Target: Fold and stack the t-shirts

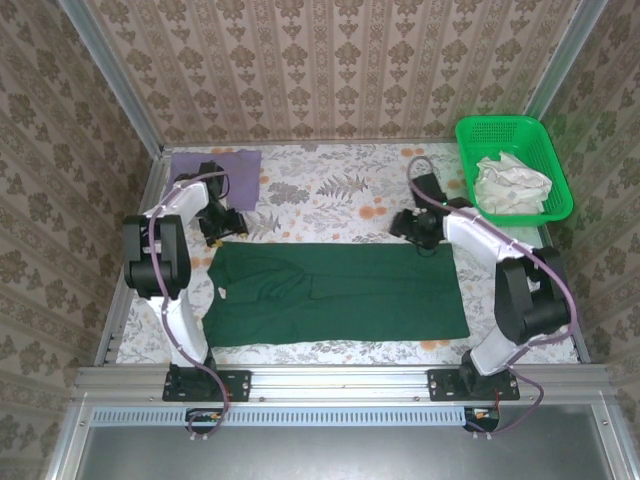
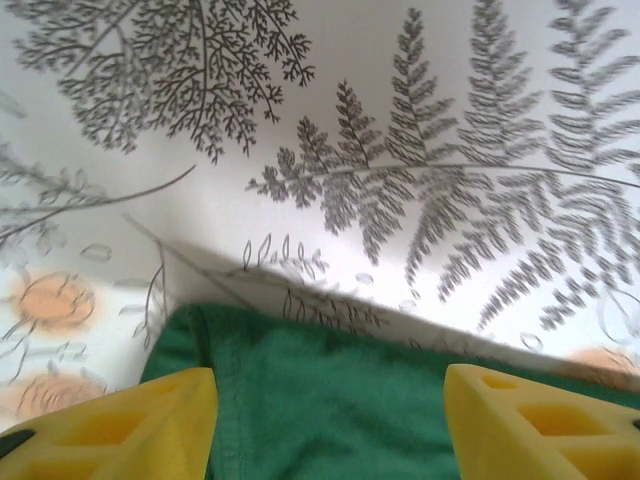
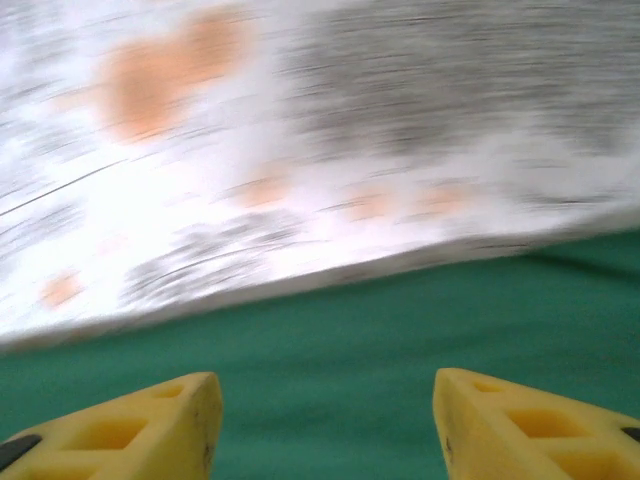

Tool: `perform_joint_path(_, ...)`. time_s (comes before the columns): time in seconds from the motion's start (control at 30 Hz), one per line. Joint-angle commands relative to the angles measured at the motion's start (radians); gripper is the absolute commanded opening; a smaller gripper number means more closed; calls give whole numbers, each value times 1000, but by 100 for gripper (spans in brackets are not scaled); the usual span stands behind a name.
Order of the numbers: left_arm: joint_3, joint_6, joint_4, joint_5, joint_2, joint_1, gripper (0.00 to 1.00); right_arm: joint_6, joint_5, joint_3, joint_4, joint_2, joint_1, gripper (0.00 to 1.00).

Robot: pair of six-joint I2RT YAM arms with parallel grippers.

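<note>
2 end effectors (parted) | 2 t-shirts | 1 basket

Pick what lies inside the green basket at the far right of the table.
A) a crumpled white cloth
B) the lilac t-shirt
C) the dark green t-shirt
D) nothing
A: a crumpled white cloth sits in the green basket, while the dark green t-shirt and the lilac t-shirt lie outside it.
</note>
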Motion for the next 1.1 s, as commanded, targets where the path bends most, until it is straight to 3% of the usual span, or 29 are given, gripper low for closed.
perform_joint_path(0.0, -30, -20, -37, 12, -131, -4, 62, 50, -143, 5, 119, 11, 163, 54)
perform_joint_path(0.2, -181, -14, 16, 169, -194, -5, 45, 6, -224, 253, 4, 272, 427, 40)
perform_joint_path(0.3, -218, -11, 33, 189, -186, -8, 41, -19, -253, 373, -48, 385, 515, 38)
perform_joint_path(0.43, -232, -24, 62, 186, -142, -9, 39, -59, -204, 492, -134, 480, 609, 35)
perform_joint_path(0.63, -201, -38, 63, 158, -65, -7, 37, -62, -130, 585, -196, 558, 667, 32)
perform_joint_path(1.07, -191, -20, 71, 123, -9, -10, 37, -60, -19, 740, -303, 667, 670, 36)
